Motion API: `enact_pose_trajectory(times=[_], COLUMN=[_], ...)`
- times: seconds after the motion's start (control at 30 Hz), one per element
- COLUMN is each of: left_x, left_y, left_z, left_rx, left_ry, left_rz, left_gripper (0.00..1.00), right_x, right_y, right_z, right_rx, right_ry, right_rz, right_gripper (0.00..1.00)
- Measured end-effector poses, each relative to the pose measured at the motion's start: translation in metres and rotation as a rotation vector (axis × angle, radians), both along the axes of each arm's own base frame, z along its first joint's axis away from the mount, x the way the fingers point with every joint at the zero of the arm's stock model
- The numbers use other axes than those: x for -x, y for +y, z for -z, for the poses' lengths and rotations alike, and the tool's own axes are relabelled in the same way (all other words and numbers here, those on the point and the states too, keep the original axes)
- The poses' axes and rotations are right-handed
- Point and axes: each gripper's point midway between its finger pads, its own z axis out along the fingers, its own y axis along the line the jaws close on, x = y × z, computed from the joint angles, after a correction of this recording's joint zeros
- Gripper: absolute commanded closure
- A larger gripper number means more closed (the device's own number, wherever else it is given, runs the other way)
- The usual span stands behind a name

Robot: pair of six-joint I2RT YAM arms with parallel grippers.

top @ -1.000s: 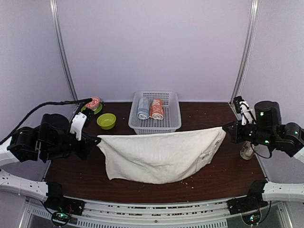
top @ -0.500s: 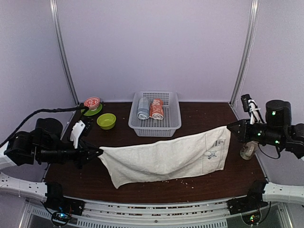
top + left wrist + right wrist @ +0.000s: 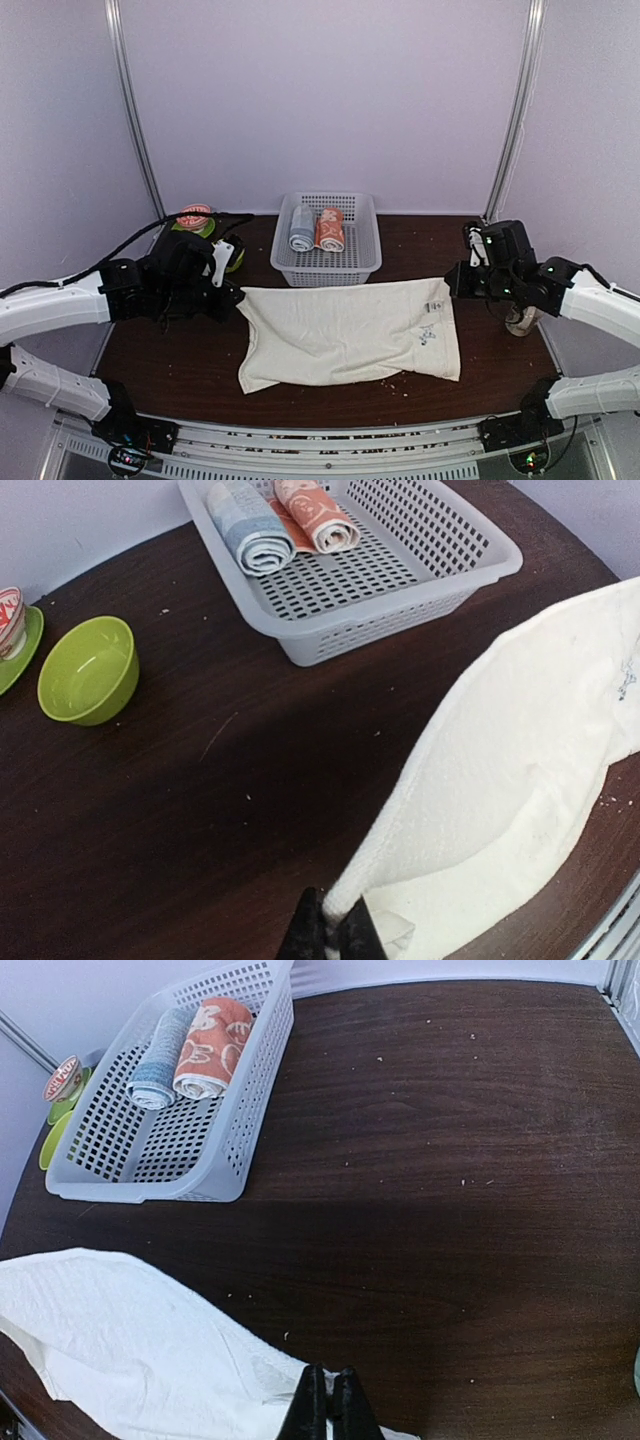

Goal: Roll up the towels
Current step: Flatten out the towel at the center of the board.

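Note:
The cream-white towel (image 3: 350,332) hangs stretched between my grippers over the brown table (image 3: 170,350), in front of the basket. My left gripper (image 3: 238,292) is shut on its far left corner; the left wrist view shows the pinch (image 3: 340,925) and the towel (image 3: 520,750). My right gripper (image 3: 452,282) is shut on its far right corner; the right wrist view shows the pinch (image 3: 328,1400) and the towel (image 3: 130,1340). The salmon-orange towel (image 3: 331,229) with white prints lies rolled in the basket; it also shows in the left wrist view (image 3: 315,515) and the right wrist view (image 3: 210,1045).
A grey-white plastic basket (image 3: 360,262) stands at the back middle and also holds a grey-blue rolled towel (image 3: 301,228). A green bowl (image 3: 88,670) and a green saucer with a red-white cup (image 3: 193,216) stand at the back left. A small pale object (image 3: 517,322) stands at the right edge.
Both grippers have moved inward and down with the cream towel's corners. The towel, which hung stretched between them, now hangs lower.

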Motion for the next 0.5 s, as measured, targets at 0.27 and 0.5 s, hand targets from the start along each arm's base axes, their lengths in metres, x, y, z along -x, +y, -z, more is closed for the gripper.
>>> enact_pose_trajectory(times=[0.27, 0.5], left_x=[0.032, 0.14], left_y=[-0.028, -0.016], left_z=[-0.04, -0.109], left_rx=[0.14, 0.413], left_ry=[-0.007, -0.087], left_rz=[0.241, 0.559], left_gripper=[1.0, 1.0], right_x=[0.018, 0.082], right_y=[0.015, 0.004], right_z=[-0.028, -0.093], right_rx=[-0.061, -0.202], right_ry=[-0.074, -0.259], right_rz=[-0.16, -0.308], right_gripper=[1.0, 1.0])
